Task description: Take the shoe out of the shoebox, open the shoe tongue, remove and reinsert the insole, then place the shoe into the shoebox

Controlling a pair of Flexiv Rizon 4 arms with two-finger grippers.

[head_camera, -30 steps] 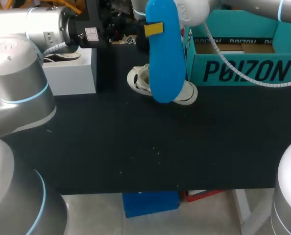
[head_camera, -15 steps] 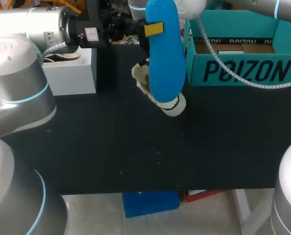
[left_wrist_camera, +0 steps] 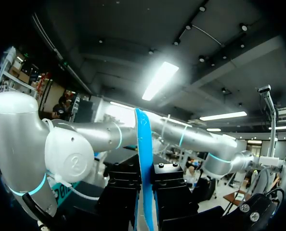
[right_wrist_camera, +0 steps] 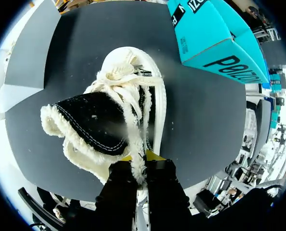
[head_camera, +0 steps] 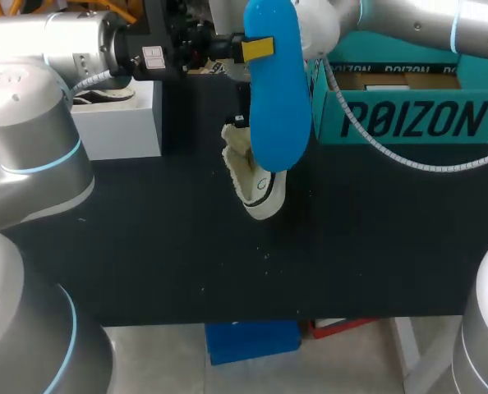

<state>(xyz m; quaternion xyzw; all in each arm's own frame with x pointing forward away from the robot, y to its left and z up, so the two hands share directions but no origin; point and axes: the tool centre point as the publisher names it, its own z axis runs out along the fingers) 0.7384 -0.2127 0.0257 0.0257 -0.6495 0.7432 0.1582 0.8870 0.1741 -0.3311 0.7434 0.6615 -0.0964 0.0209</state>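
Observation:
A long blue insole (head_camera: 275, 90) is held upright, high over the table's back. My left gripper (head_camera: 252, 49) is shut on it, and in the left wrist view the insole's edge (left_wrist_camera: 144, 159) runs between the black jaws of the left gripper (left_wrist_camera: 145, 192). Below and behind the insole is a white fleece-lined shoe (head_camera: 256, 180) with its heel toward the table's front. My right gripper (right_wrist_camera: 138, 161) is shut on the fleecy heel collar of the shoe (right_wrist_camera: 123, 106). In the head view the insole hides that gripper. The open teal shoebox (head_camera: 408, 119) stands at the back right.
A white box (head_camera: 117, 119) with a shoe in it stands at the back left on the black table (head_camera: 227, 263). The shoebox (right_wrist_camera: 215, 38) lies ahead and to the side of the held shoe in the right wrist view.
My right arm has carried the shoe away from the shoebox, leftward and toward the table's front, turning its heel frontward. The insole in the left gripper has stayed put.

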